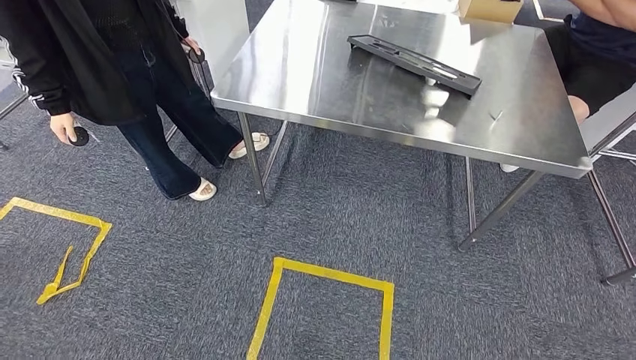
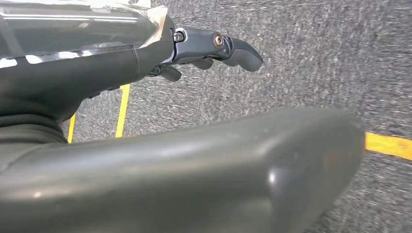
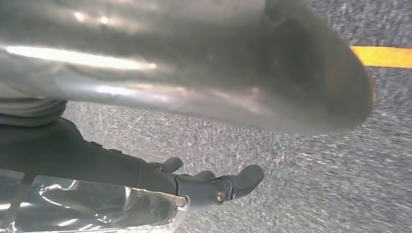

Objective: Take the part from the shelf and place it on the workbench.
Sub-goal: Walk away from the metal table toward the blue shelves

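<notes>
A person in dark clothes (image 1: 112, 67) stood off the workbench's left corner, holding a small dark object in each hand. The steel workbench (image 1: 315, 82) carried the long black moulded part (image 1: 413, 64), which lay flat on its top towards the far side, well clear of the near edge. Beyond the part, at the workbench's far edge, sat a cardboard box (image 1: 491, 9), and a seated person (image 1: 592, 45) was at the workbench's right side. No shelf was in sight.

Judged from that, the job looked done or nearly so: the part already rested on the workbench with nothing touching it, and little seemed left beyond backing off.

On the grey carpet (image 1: 420, 225) in front of the workbench lay yellow tape outlines (image 1: 322, 300).

Both arms hung low, well away from the workbench. The left hand (image 2: 194, 170) pointed down at the carpet, its dark fingers (image 2: 233, 48) stretched out loosely and apart from the thumb, gripping nothing. The right hand (image 3: 194, 63) mirrored it, fingers (image 3: 238, 182) extended, slightly bent and empty.
</notes>
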### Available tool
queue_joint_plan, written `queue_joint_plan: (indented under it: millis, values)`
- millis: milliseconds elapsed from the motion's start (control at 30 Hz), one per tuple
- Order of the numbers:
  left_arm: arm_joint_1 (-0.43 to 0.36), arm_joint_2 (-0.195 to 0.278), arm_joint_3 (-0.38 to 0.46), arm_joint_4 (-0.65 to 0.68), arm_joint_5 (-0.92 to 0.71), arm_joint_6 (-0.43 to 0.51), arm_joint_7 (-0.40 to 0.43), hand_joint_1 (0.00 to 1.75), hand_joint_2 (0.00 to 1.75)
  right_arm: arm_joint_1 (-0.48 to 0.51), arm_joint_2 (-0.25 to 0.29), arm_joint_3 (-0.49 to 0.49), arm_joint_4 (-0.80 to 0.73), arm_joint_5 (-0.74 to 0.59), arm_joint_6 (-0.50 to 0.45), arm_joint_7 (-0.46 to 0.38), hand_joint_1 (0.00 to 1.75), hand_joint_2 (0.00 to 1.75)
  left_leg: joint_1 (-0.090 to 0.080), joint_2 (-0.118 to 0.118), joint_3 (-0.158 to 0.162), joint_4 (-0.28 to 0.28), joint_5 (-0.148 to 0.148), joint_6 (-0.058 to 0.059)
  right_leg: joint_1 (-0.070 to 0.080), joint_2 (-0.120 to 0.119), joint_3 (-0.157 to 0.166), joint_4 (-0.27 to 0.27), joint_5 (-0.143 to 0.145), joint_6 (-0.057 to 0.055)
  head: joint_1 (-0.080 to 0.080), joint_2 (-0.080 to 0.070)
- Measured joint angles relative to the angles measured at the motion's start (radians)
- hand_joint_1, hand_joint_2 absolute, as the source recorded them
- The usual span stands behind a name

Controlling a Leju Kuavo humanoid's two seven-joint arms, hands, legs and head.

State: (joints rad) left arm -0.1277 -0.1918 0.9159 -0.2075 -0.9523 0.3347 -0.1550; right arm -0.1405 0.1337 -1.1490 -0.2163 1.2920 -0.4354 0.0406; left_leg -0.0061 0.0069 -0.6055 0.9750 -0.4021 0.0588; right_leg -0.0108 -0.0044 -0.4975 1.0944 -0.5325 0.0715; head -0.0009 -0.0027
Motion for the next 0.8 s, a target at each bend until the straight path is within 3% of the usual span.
queue_joint_plan:
  millis: [33,100,167,200,267,333,367,400,433,500,567,600,700,733,800]
  values:
    - [0.000,0.000,0.000,0.000,0.000,0.000,-0.001,0.00,0.00,-0.001,0.000,0.000,0.000,-0.002,0.000,-0.001,0.00,0.00,-0.001,0.000,-0.007,0.001,0.009,-0.004,0.003,0.001,0.050,-0.078,0.003,-0.004,-0.001,0.000]
    - [0.000,-0.001,0.000,0.000,-0.001,0.000,-0.001,0.00,0.00,-0.002,-0.001,0.000,0.000,-0.005,-0.001,-0.003,0.00,0.00,-0.003,0.002,-0.015,0.001,0.027,-0.015,0.010,0.002,0.093,-0.162,-0.007,-0.018,-0.002,0.000]
    - [0.000,-0.001,0.000,0.000,-0.002,0.000,-0.001,0.00,0.00,0.000,0.000,0.000,0.000,-0.011,-0.002,-0.005,0.00,0.00,-0.001,0.003,-0.020,0.000,0.039,-0.026,0.009,0.002,0.084,-0.169,0.000,-0.034,-0.001,0.000]
    - [0.000,-0.001,0.000,0.000,-0.003,-0.001,-0.001,0.00,0.00,0.000,0.000,0.000,0.000,-0.017,-0.003,-0.008,0.00,0.00,0.001,0.001,-0.026,0.011,0.025,-0.032,0.005,0.001,0.077,-0.169,0.008,-0.045,-0.001,0.000]
    - [0.001,-0.001,0.000,0.000,-0.007,-0.001,0.000,0.00,0.00,0.001,-0.001,0.000,0.000,-0.028,-0.006,-0.017,0.00,0.00,0.007,-0.004,-0.051,0.083,-0.055,-0.043,-0.003,-0.002,0.057,-0.171,0.030,-0.067,-0.005,0.000]
    - [0.001,-0.001,0.000,0.000,-0.009,-0.002,0.000,0.00,0.00,0.001,-0.002,-0.001,0.000,-0.033,-0.008,-0.023,0.00,0.00,0.011,-0.005,-0.084,0.218,-0.153,-0.053,0.000,-0.004,0.032,-0.169,0.051,-0.074,-0.010,0.000]
    - [0.001,0.000,0.000,0.000,-0.009,-0.002,0.000,0.00,0.00,0.002,-0.002,-0.001,0.000,-0.034,-0.008,-0.025,0.00,0.00,0.014,-0.006,-0.093,0.276,-0.175,-0.057,0.000,-0.005,0.020,-0.168,0.061,-0.073,-0.010,0.000]
    - [0.001,0.000,0.000,0.000,-0.009,-0.002,0.001,0.00,0.00,0.003,-0.002,-0.001,0.000,-0.034,-0.008,-0.026,0.00,0.00,0.017,-0.005,-0.088,0.306,-0.172,-0.060,0.000,-0.005,0.007,-0.165,0.071,-0.070,-0.010,0.000]
    - [0.001,0.000,0.000,0.000,-0.009,-0.002,0.001,0.00,0.00,0.003,-0.002,-0.001,0.000,-0.034,-0.008,-0.026,0.00,0.00,0.020,-0.005,-0.065,0.299,-0.151,-0.063,-0.001,-0.006,-0.005,-0.160,0.079,-0.066,-0.010,0.000]
    - [0.000,0.000,0.000,0.000,-0.009,-0.002,0.002,0.00,0.00,0.003,-0.002,-0.001,0.000,-0.035,-0.008,-0.027,0.00,0.00,0.029,-0.005,0.031,0.182,-0.108,-0.068,-0.003,-0.006,-0.029,-0.143,0.089,-0.056,-0.010,0.000]
    - [-0.003,-0.001,0.000,0.000,-0.009,-0.002,0.002,0.00,0.00,0.002,-0.003,-0.001,0.000,-0.036,-0.008,-0.027,0.00,0.00,0.029,-0.009,0.115,0.054,-0.109,-0.068,-0.001,-0.006,-0.050,-0.124,0.095,-0.046,-0.010,0.000]
    - [-0.005,-0.001,0.000,0.000,-0.009,-0.002,0.002,0.00,0.00,0.001,-0.003,-0.001,0.000,-0.036,-0.009,-0.028,0.00,0.00,0.026,-0.011,0.131,0.021,-0.119,-0.064,0.000,-0.006,-0.059,-0.117,0.100,-0.039,-0.010,0.000]
    - [-0.005,0.000,0.000,0.000,-0.009,-0.002,0.002,0.00,0.00,0.002,-0.003,-0.001,0.000,-0.036,-0.009,-0.028,0.00,0.00,0.018,-0.011,0.112,0.006,-0.111,-0.032,-0.001,-0.005,-0.081,-0.108,0.107,-0.015,-0.007,0.000]
    - [-0.004,0.000,0.000,0.000,-0.008,-0.002,0.002,0.00,0.00,0.003,-0.003,-0.001,0.000,-0.037,-0.009,-0.029,0.00,0.00,0.018,-0.010,0.101,0.004,-0.101,-0.020,-0.003,-0.004,-0.094,-0.087,0.087,-0.015,-0.005,0.000]
    - [-0.004,0.000,0.000,0.000,-0.004,-0.002,-0.002,0.00,0.00,0.004,-0.003,-0.001,0.001,-0.037,-0.010,-0.031,0.00,0.00,0.016,-0.006,0.076,0.002,-0.081,-0.004,-0.005,-0.002,-0.133,0.014,0.007,-0.026,-0.002,0.000]
